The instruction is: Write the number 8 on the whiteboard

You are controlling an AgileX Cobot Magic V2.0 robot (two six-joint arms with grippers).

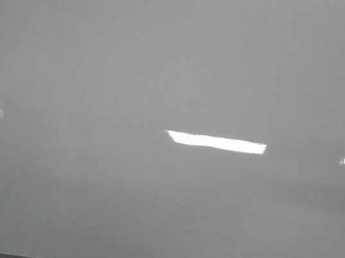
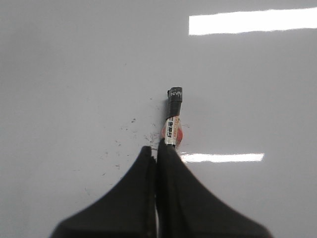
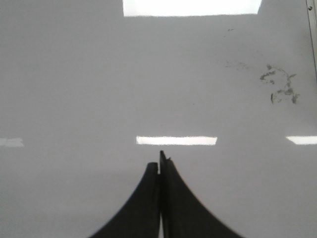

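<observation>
The large glossy pale grey whiteboard [image 1: 105, 60] fills the front view, blank, with no drawn figure showing on it in any view. The left gripper [image 2: 157, 148] has its black fingers [image 2: 133, 193] pinched together on a short black-tipped marker with a white label [image 2: 173, 116], which points at the board. The right gripper [image 3: 159, 166] is pressed together on nothing, with faint grey smudges [image 3: 280, 87] on the board near its frame edge.

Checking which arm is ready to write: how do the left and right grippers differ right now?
The left gripper is shut on a marker with a black cap; the right gripper is shut on nothing. Small specks dot the whiteboard near the left; grey smudges lie away from the right. Both face the glossy board.
</observation>
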